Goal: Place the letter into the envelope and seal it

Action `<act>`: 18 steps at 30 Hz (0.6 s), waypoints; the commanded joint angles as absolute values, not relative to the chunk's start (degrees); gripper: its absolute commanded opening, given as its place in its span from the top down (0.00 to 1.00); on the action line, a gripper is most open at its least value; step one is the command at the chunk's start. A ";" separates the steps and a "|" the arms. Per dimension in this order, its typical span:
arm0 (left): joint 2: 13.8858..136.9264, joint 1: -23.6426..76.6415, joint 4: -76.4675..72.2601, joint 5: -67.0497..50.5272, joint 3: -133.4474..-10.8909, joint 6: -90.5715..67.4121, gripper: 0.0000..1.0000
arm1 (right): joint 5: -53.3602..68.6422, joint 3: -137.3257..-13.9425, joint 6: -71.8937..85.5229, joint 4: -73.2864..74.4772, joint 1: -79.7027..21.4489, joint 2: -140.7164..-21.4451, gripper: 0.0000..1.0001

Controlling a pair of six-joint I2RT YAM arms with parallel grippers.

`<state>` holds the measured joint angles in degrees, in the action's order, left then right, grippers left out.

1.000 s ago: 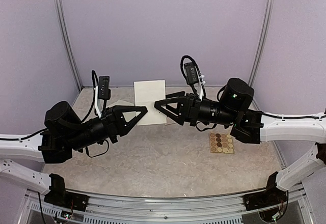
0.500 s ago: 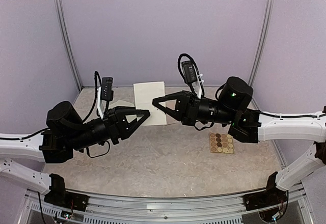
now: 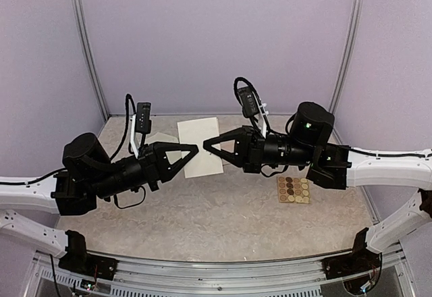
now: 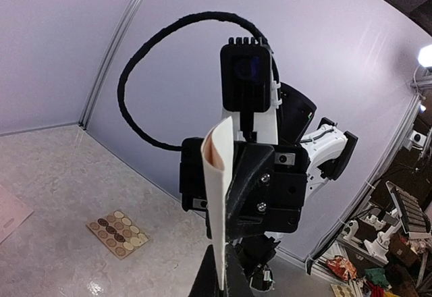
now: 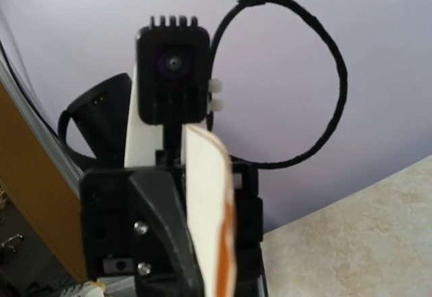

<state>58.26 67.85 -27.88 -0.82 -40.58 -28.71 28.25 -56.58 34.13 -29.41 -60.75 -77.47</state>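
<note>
Envelope (image 3: 202, 129) first: it hangs between the two arms over the middle of the table (image 3: 223, 219), and from where I stand it looks lifted clear of the surface. The left gripper (image 3: 194, 150) comes in across its left long edge and the right gripper (image 3: 206, 142) across its right one. Their tips almost meet near the middle of the sheet.

Both pairs of jaws are pressed together. The left pair plainly pinches the paper. The right pair seems to pinch it too, though its own fingers are hard to make out. Each wrist camera sees the sheet edge-on, standing straight up in front of the opposite gripper.

Its long axis runs away from the arms, tipped a little, and crosses the line joining the two grippers. So neither arm is nearer, since both are on it.

A warm tint shows along the paper's edge, but I can't say whether that is the letter. A pale sheet (image 3: 159, 137) lies on the table behind the left gripper. The stickers (image 3: 293, 190) sit well off to the right, under the right arm. If sealing comes next, I'd guess the right arm lets go to fetch one while the left holds.
</note>
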 commanded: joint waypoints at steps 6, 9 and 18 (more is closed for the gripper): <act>57.41 66.24 -24.75 -0.17 -44.08 -28.31 0.65 | 27.26 -56.54 30.95 -21.40 -61.12 -74.76 1.00; 56.82 65.19 -24.65 -0.13 -43.91 -28.45 0.78 | 26.99 -56.04 30.75 -20.44 -61.22 -74.25 1.00; 55.63 63.12 -22.61 -0.37 -43.88 -29.83 0.84 | 25.40 -54.70 30.24 -19.19 -61.22 -72.91 1.00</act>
